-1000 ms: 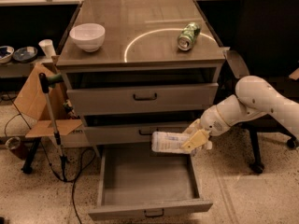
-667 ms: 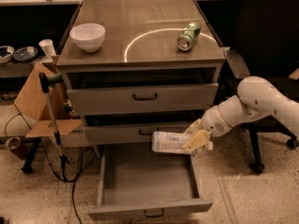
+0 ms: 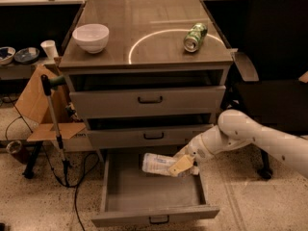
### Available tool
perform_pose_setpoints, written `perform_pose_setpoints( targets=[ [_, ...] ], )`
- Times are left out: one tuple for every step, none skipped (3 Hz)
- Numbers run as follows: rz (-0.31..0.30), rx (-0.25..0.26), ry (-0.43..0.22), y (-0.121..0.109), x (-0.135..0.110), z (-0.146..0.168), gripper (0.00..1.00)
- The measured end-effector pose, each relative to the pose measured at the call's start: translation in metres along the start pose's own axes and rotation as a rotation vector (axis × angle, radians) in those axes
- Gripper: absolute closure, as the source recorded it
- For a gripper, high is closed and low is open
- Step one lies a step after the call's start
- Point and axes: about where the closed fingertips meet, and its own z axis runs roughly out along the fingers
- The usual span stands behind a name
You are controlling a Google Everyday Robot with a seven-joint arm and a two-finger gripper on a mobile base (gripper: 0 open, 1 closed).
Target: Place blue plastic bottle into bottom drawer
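The blue plastic bottle (image 3: 158, 164) lies sideways, held in my gripper (image 3: 182, 166) just above the right rear part of the open bottom drawer (image 3: 144, 215). The gripper is shut on the bottle's right end, its tan fingers (image 3: 181, 164) wrapped over it. My white arm (image 3: 250, 136) reaches in from the right. The drawer is pulled fully out and its grey tray holds nothing else.
A white bowl (image 3: 90, 36) and a green drink can (image 3: 195, 36) lie on the cabinet top (image 3: 144, 57). The two upper drawers (image 3: 149, 100) stand slightly out. A black chair (image 3: 279, 71) is at the right; a crutch (image 3: 55, 124) and cardboard (image 3: 36, 105) at the left.
The view has not shifted. The gripper still holds the bottle over the open bottom drawer, now a little lower and nearer the tray.
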Motion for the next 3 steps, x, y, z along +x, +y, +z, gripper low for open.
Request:
perform_pose_setpoints(
  targets=[
    [0.097,-0.019,-0.002,-0.025,0.029,0.104,1.00],
    [0.155,-0.070,0.018,-0.041,0.044,0.175,1.00],
    [0.188,-0.110,0.074,-0.053,0.060,0.230,0.81]
  ],
)
